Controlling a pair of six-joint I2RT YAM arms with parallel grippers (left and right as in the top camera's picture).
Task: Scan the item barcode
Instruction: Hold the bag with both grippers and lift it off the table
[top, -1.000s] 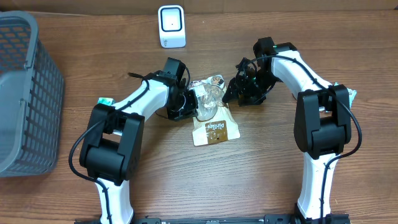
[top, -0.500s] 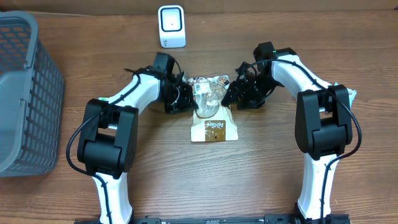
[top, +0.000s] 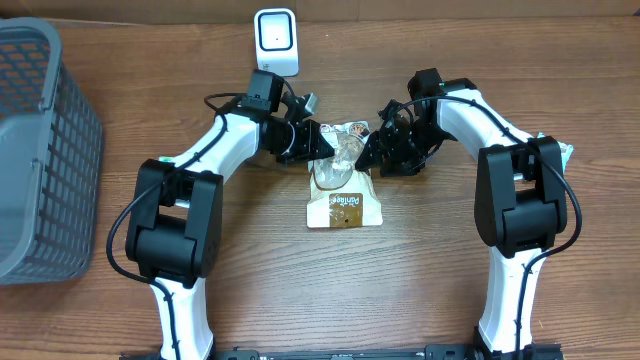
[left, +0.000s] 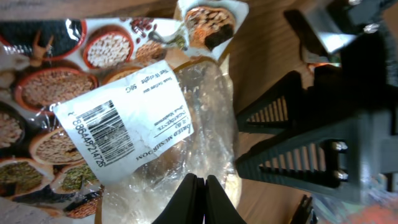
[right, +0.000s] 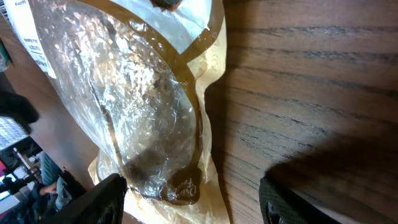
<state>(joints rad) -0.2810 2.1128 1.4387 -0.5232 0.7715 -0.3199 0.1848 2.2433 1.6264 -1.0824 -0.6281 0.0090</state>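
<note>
The item is a snack packet (top: 343, 208) with a clear window and a beige lower end, lying on the table between both arms. In the left wrist view the packet (left: 155, 112) shows a white label with a barcode (left: 106, 134) facing the camera. My left gripper (top: 308, 141) is at the packet's top left; its fingertips (left: 199, 198) are pressed together over the clear film, with nothing seen between them. My right gripper (top: 368, 152) stands open at the packet's right edge. The packet's end (right: 137, 93) lies between its spread fingers (right: 106, 199), nearer the left one.
A white barcode scanner (top: 275, 42) stands at the back of the table, behind the left gripper. A grey mesh basket (top: 40, 150) fills the far left. The right gripper's black ribbed fingers (left: 292, 130) show in the left wrist view, close beside the packet.
My left gripper has swung from the packet's left side up and rightward to its top left corner, staying shut. The packet shifted slightly. The right arm barely moved.
</note>
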